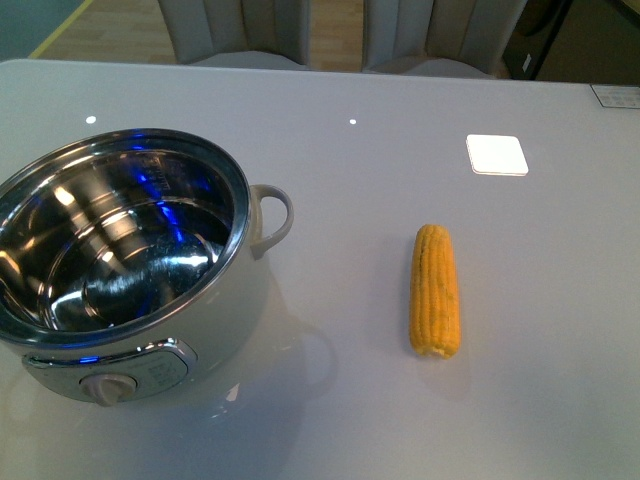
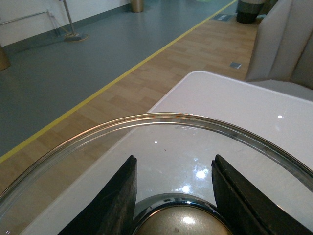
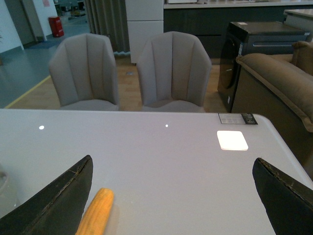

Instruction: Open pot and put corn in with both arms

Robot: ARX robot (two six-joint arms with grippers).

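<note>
The white pot (image 1: 240, 300) stands open at the table's left in the front view, its shiny steel inside bare, loop handle (image 1: 272, 217) to its right, knob panel (image 1: 110, 380) at the front. The corn (image 1: 435, 290) lies on the table right of the pot, lengthwise. Neither arm shows in the front view. In the left wrist view my left gripper (image 2: 173, 193) is shut on the gold-coloured knob (image 2: 183, 223) of the glass lid (image 2: 161, 120), held off the pot over the table's edge. My right gripper (image 3: 173, 188) is open wide above the table, with the corn (image 3: 96, 211) by its one finger.
A white square card (image 1: 497, 154) lies on the table behind the corn. Two grey chairs (image 3: 132, 71) stand behind the table's far edge. A brown sofa (image 3: 281, 81) and a dark cabinet stand to the right. The floor with a yellow line (image 2: 117, 78) lies off the table's left side.
</note>
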